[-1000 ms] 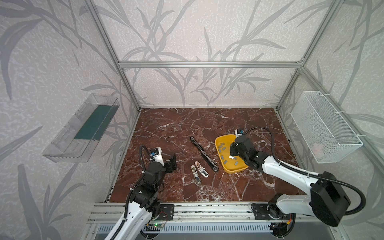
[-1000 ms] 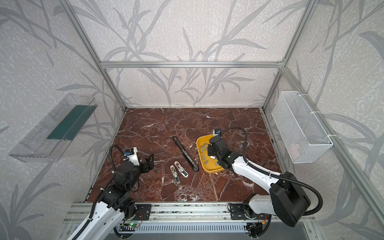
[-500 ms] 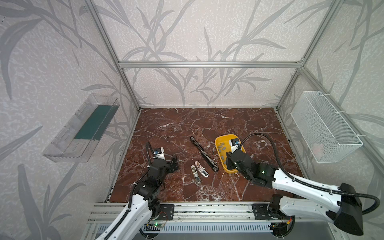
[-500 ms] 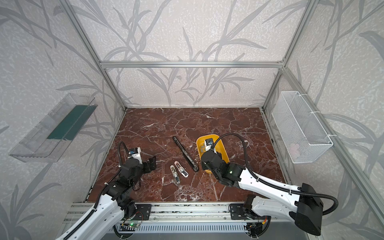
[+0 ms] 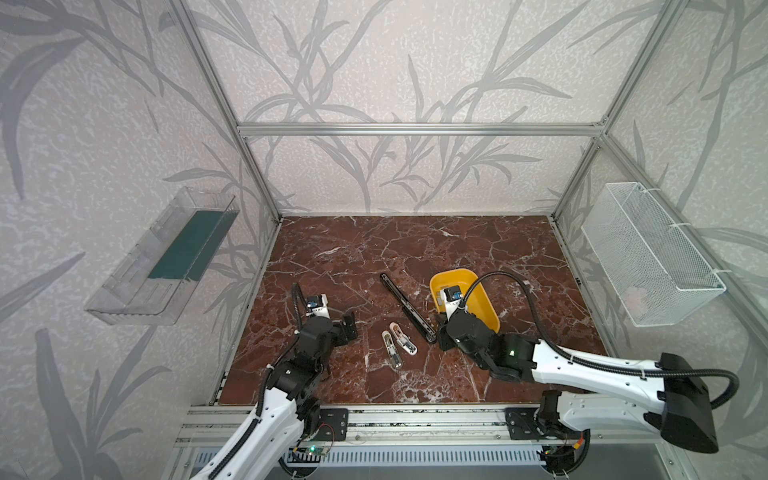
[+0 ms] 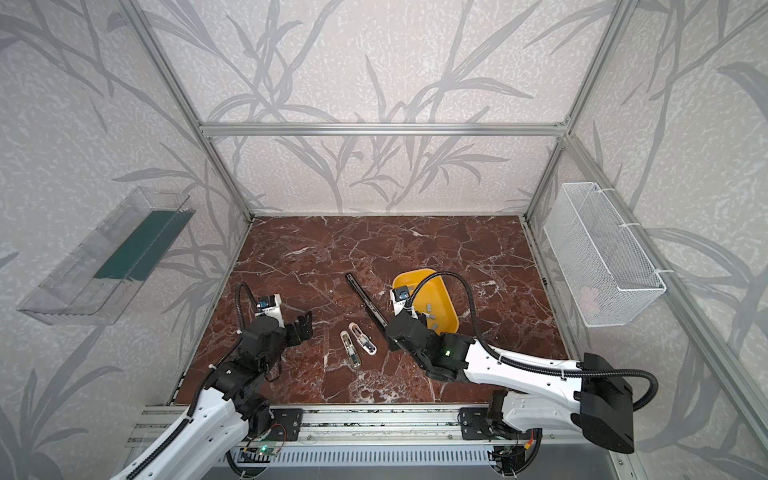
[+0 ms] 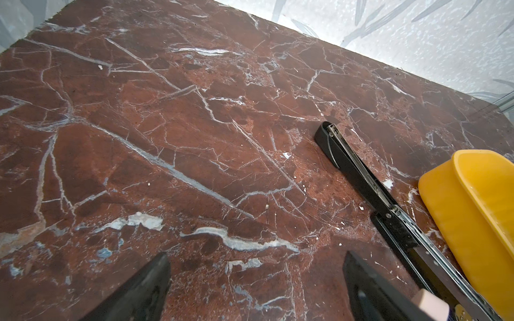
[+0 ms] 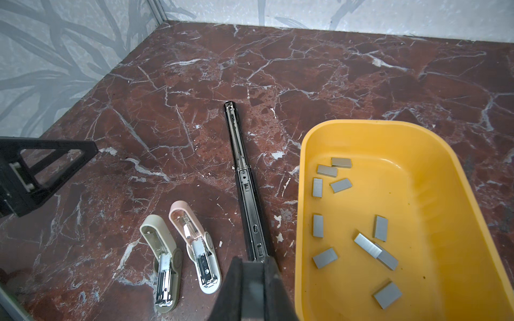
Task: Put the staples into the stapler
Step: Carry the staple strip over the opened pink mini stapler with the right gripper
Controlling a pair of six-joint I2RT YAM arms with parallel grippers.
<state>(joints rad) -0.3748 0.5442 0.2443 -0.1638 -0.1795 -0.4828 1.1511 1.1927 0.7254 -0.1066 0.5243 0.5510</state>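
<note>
The right jaws are nearly closed, fingers (image 8: 236, 289) slightly apart, poised right at the near end of the long black stapler (image 8: 244, 180). Whether they touch it, or pinch anything between them, I cannot tell. That stapler lies opened out flat on the bench (image 5: 374, 257), its metal channel facing up. Just beside it, on the right arm's side, sits the yellow tray (image 8: 472, 222). The staples (image 8: 325, 258), ten short grey strips, lie loose on the tray's floor, most apart and two touching. On the black stapler's other side two small ones lie side by side, both hinged open: the pink mini stapler (image 8: 194, 244) nearer it and the beige mini stapler (image 8: 162, 266) just beyond. The left jaws are released and spread wide, fingers (image 7: 139, 291) over bare bench. In both top views they sit to the left of the mini staplers and apart from them. A wire basket (image 5: 648, 257) hangs on the right wall and a clear shelf (image 5: 166, 257) on the left wall.
</note>
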